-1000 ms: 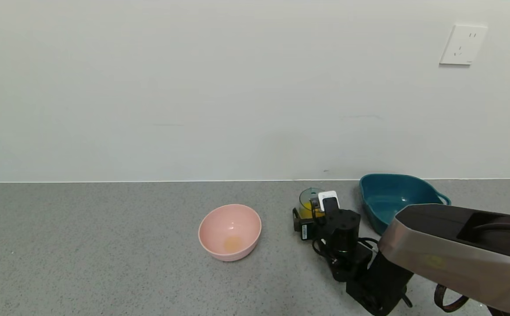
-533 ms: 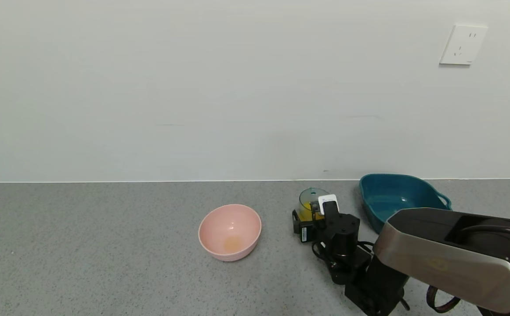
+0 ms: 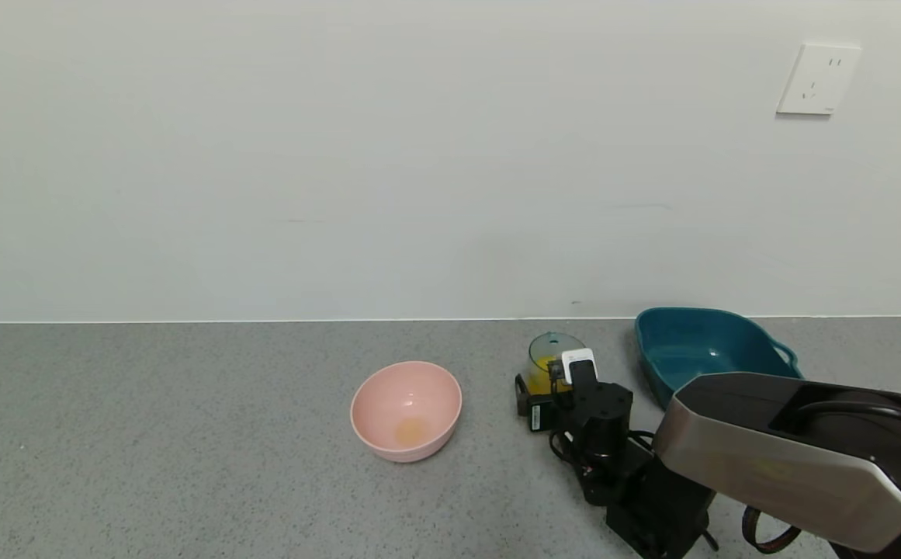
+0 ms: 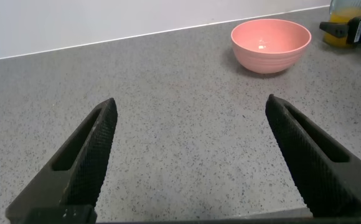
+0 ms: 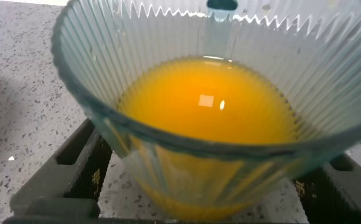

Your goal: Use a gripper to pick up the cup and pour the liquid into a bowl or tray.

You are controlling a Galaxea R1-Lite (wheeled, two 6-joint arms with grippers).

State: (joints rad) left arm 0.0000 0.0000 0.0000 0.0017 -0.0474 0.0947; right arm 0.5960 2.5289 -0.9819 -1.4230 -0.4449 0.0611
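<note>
The blue-green cup stands upright on the grey counter, about half full of orange liquid. My right gripper is open with a finger on each side of the cup, low near its base. In the right wrist view the cup fills the frame between the fingers, with the liquid seen from above. The pink bowl sits to the cup's left, with a faint orange patch at its bottom. My left gripper is open and empty over bare counter, with the bowl far ahead of it.
A dark teal handled tray sits just right of the cup, close to the right arm. The white wall runs along the back of the counter. A wall socket is at the upper right.
The right arm has shifted slightly down, bringing the gripper a little lower around the cup. The cup and bowl have not moved.
</note>
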